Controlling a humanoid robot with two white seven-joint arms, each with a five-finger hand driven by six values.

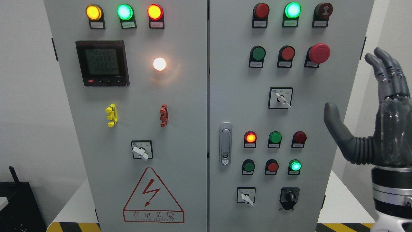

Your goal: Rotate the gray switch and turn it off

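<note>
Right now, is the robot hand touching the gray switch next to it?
Apart. The head view shows the right robot hand open off the cabinet's right edge, with bare gray panel between its thumb and the gray switch.

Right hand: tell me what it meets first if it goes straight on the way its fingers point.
The right hand points up, fingers spread, beside the cabinet's right edge. Nothing shows above its fingertips up to the picture's top, though depth is unclear.

— Which one is it?
— The small rotary gray switch with a white lever knob [283, 100] on a square black-framed plate, upper middle of the right cabinet door.
— Its pose?
— The lever points down and to the right.
</note>
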